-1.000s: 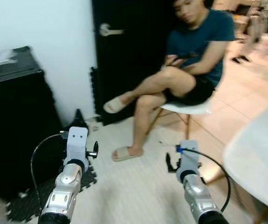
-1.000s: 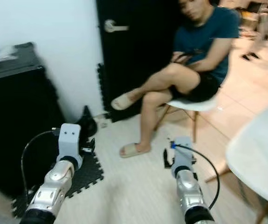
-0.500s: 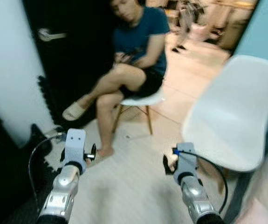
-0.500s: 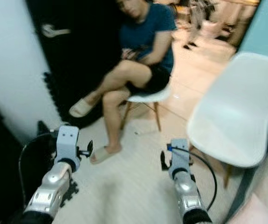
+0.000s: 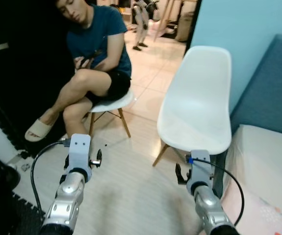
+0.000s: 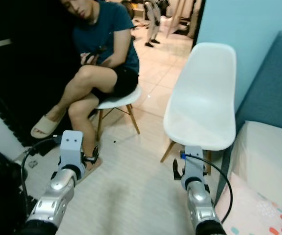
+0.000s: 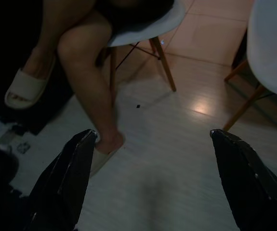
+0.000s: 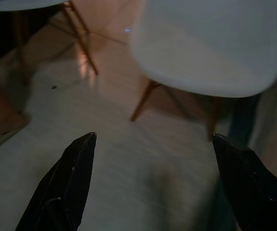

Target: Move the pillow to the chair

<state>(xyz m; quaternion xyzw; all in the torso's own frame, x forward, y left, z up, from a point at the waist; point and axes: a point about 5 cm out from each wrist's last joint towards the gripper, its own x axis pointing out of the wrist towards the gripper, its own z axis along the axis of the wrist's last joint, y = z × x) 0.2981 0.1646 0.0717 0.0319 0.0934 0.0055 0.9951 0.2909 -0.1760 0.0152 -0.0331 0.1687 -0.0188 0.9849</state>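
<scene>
I am holding my left tool (image 7: 150, 180) and right tool (image 8: 152, 180) open and empty, facing the white chair (image 5: 197, 105); I judge I should be locating the pillow on the bed (image 5: 266, 161) at right.

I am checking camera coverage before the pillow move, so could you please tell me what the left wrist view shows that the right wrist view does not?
The left wrist view has the person's beige slipper, raised off the floor, at the upper left, outside the open left gripper. The right wrist view has the empty white chair's seat, ahead of the open right gripper. Both share the pale floor and the wooden legs of the occupied chair.
</scene>
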